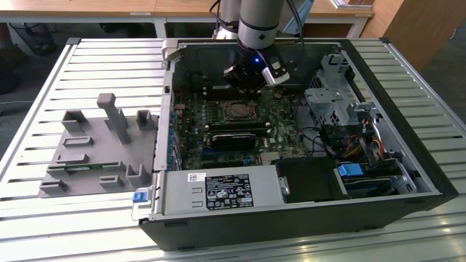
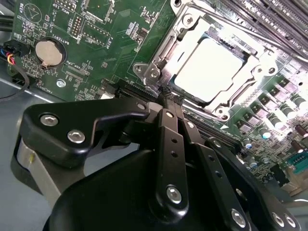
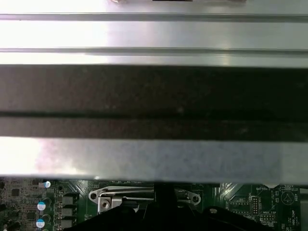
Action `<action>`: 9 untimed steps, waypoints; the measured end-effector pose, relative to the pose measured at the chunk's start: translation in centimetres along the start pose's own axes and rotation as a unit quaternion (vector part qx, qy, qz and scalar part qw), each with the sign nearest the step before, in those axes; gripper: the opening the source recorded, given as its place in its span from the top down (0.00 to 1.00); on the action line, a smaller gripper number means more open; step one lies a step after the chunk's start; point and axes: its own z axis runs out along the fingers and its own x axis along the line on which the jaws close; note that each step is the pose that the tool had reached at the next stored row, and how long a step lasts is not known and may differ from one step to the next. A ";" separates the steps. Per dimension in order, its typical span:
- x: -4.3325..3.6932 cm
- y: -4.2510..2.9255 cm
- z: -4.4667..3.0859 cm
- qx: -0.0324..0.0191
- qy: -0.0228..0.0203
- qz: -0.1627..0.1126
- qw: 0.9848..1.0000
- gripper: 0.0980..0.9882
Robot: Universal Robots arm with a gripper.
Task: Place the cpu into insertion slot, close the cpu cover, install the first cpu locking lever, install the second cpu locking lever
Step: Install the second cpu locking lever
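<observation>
Second wrist view: black pincer [image 2: 168, 98], tips together, at the edge of the silver metal cpu cover [image 2: 163, 57] framing the silvery-grey square cpu [image 2: 211, 67].

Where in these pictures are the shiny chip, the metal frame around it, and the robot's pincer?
cpu [image 2: 208, 68], second wrist view: middle of its bright metal top.
cpu cover [image 2: 169, 48], second wrist view: the frame's side bar beside the chip.
gripper [image 2: 169, 98], second wrist view: the black fingertips, close together at the frame's edge.
</observation>
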 end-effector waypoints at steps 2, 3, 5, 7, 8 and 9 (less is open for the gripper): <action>0.00 -0.06 -0.01 0.000 0.000 0.000 1.000 0.99; 0.00 -0.10 -0.01 0.000 0.000 0.000 1.000 0.99; 0.00 -0.22 -0.02 0.000 0.000 0.000 1.000 0.99; 0.00 -0.34 -0.03 0.000 0.000 0.000 1.000 0.99; 0.00 -0.41 -0.04 0.000 0.000 0.000 1.000 0.99; 0.00 -0.47 -0.04 0.000 0.000 0.000 1.000 0.99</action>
